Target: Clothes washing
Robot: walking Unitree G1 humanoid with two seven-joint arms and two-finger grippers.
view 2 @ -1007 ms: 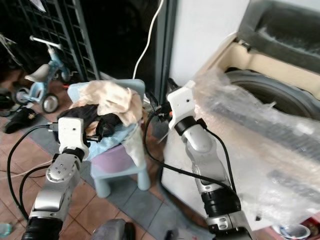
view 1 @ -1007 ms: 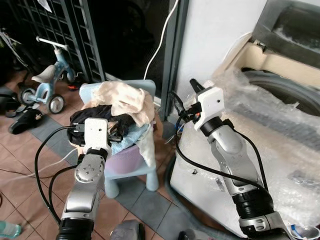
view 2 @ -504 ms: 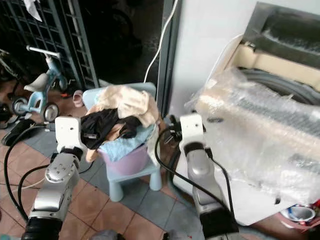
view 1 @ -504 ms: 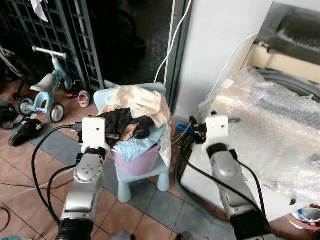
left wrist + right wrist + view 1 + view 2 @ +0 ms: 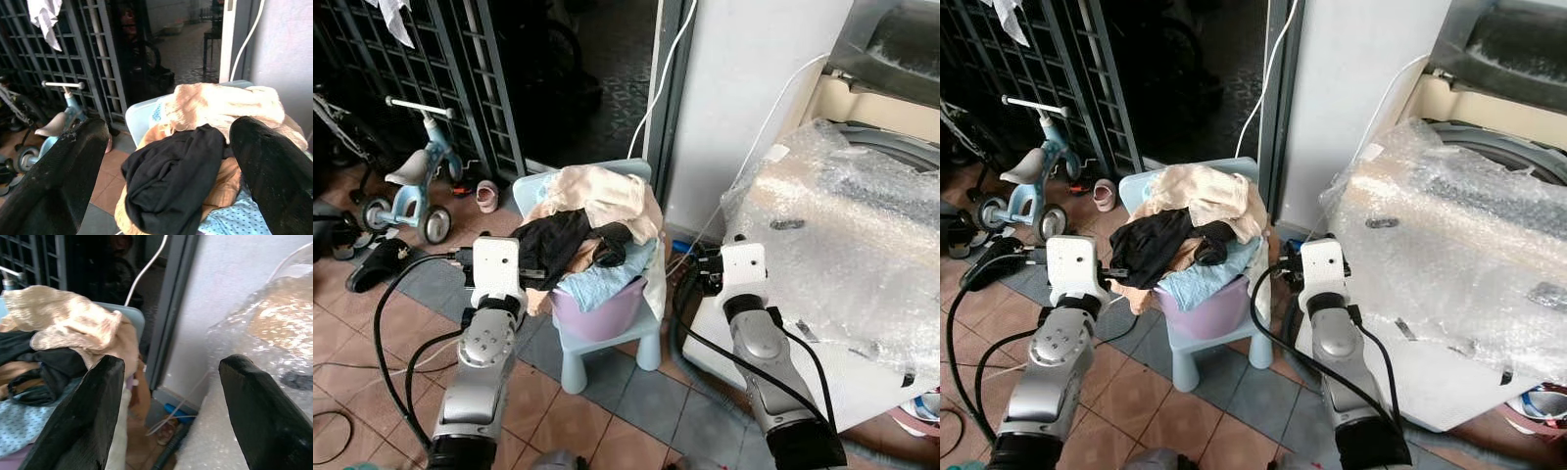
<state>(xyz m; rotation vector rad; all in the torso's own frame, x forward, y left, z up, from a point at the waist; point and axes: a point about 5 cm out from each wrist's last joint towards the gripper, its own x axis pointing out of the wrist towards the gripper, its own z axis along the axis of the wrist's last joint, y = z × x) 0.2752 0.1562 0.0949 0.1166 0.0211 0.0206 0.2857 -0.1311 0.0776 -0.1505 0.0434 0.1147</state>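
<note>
On the small light-blue chair (image 5: 607,352), a lavender basin (image 5: 599,311) is carrying a heaped pile of clothes (image 5: 592,230). The left gripper (image 5: 166,166) is hovering just beside the pile's near left edge, its two black fingers (image 5: 54,181) spread wide and gripping nothing; a black garment (image 5: 171,178) is lying directly between and ahead of them, apart from both. The right gripper (image 5: 166,401) is hanging off the chair's right edge, between the pile and the bubble-wrapped washing machine (image 5: 842,245), fingers likewise wide apart and empty. The pile is showing a cream garment (image 5: 602,191) draped on top, the black garment across the middle, a tan piece beneath it, and a light-blue dotted cloth (image 5: 602,284) spilling over the basin's front rim. A child's tricycle (image 5: 411,181) is standing well apart by the dark metal grille (image 5: 431,69).
</note>
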